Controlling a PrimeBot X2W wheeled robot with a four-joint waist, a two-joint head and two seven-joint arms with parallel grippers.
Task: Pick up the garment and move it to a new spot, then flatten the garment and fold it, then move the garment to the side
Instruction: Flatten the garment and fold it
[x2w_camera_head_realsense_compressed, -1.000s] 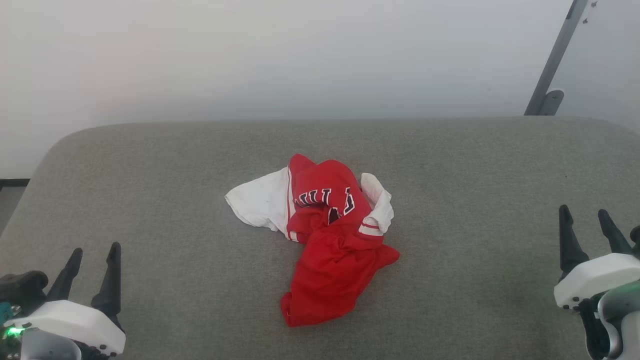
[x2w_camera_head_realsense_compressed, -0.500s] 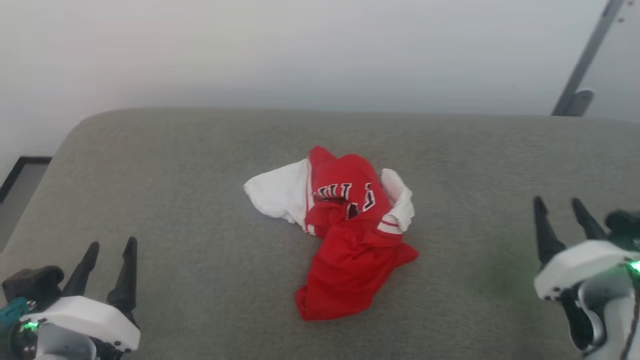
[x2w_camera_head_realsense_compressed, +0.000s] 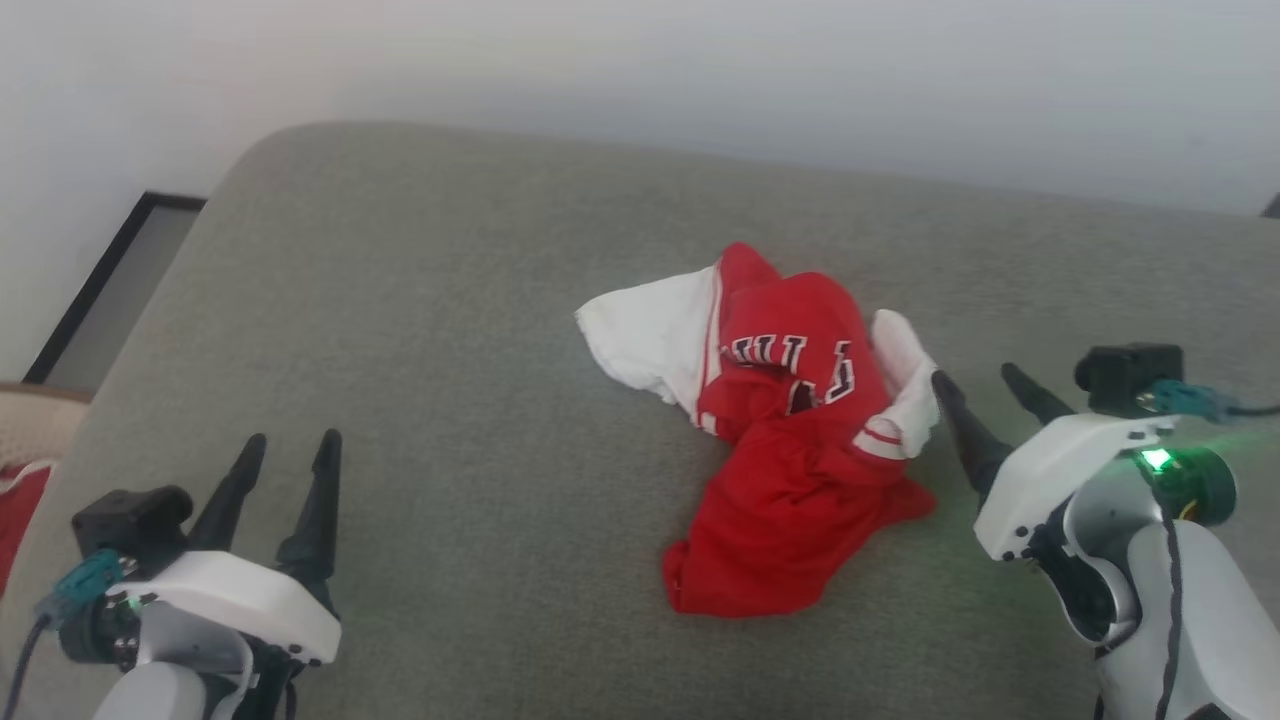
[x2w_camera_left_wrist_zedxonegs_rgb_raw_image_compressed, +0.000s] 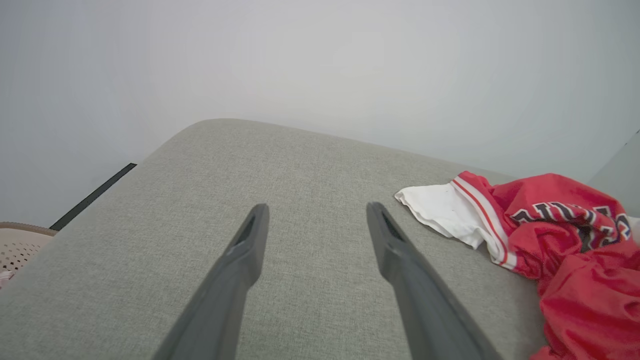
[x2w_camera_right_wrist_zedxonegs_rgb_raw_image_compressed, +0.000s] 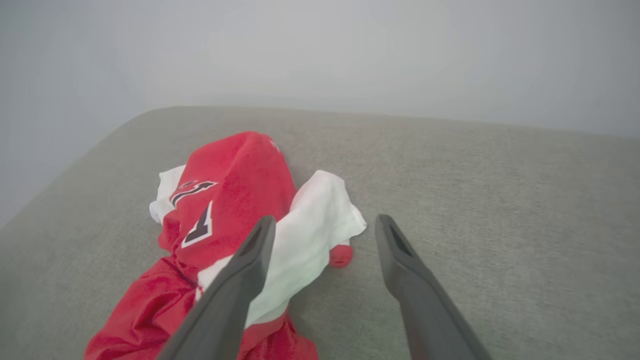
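**Head view.** The garment (x2w_camera_head_realsense_compressed: 790, 440) lies crumpled on a grey cushion (x2w_camera_head_realsense_compressed: 450, 330), a little right of the middle. One white sleeve (x2w_camera_head_realsense_compressed: 650, 335) spreads out to the left. The red body is bunched up and trails toward the near edge. Dark lettering (x2w_camera_head_realsense_compressed: 790, 355) with a white outline shows in part on the top fold. A second white sleeve with a red-striped cuff (x2w_camera_head_realsense_compressed: 880, 440) sits on the right side of the heap.

The left gripper (x2w_camera_head_realsense_compressed: 292, 440) is at the near left, released, its fingers apart with nothing between them, well apart from the garment. The right gripper (x2w_camera_head_realsense_compressed: 973, 375) is at the right, also released and empty. Its left fingertip is just beside the right sleeve, and whether it touches the cloth I cannot tell. A green light (x2w_camera_head_realsense_compressed: 1157, 460) glows on the right wrist. A pale wall (x2w_camera_head_realsense_compressed: 640, 60) rises behind the cushion, with a dark strip (x2w_camera_head_realsense_compressed: 110, 280) at its foot on the far left.

**Left wrist view.** The left gripper (x2w_camera_left_wrist_zedxonegs_rgb_raw_image_compressed: 316, 207) has its fingers spread wide over bare cushion (x2w_camera_left_wrist_zedxonegs_rgb_raw_image_compressed: 200, 200), holding nothing. The garment (x2w_camera_left_wrist_zedxonegs_rgb_raw_image_compressed: 565, 240) lies to the right, its white sleeve (x2w_camera_left_wrist_zedxonegs_rgb_raw_image_compressed: 440, 210) nearest the right finger but apart from it. A beige perforated basket (x2w_camera_left_wrist_zedxonegs_rgb_raw_image_compressed: 20, 245) shows at the left edge, beyond the cushion.

**Right wrist view.** The right gripper (x2w_camera_right_wrist_zedxonegs_rgb_raw_image_compressed: 325, 220) is spread wide and grasps nothing. Its left finger crosses in front of the white sleeve (x2w_camera_right_wrist_zedxonegs_rgb_raw_image_compressed: 320, 200), and its right finger is over bare cushion (x2w_camera_right_wrist_zedxonegs_rgb_raw_image_compressed: 500, 200). The garment (x2w_camera_right_wrist_zedxonegs_rgb_raw_image_compressed: 235, 190) lies to the left and just ahead, its red fold with the lettering humped up on the far side of the sleeve.
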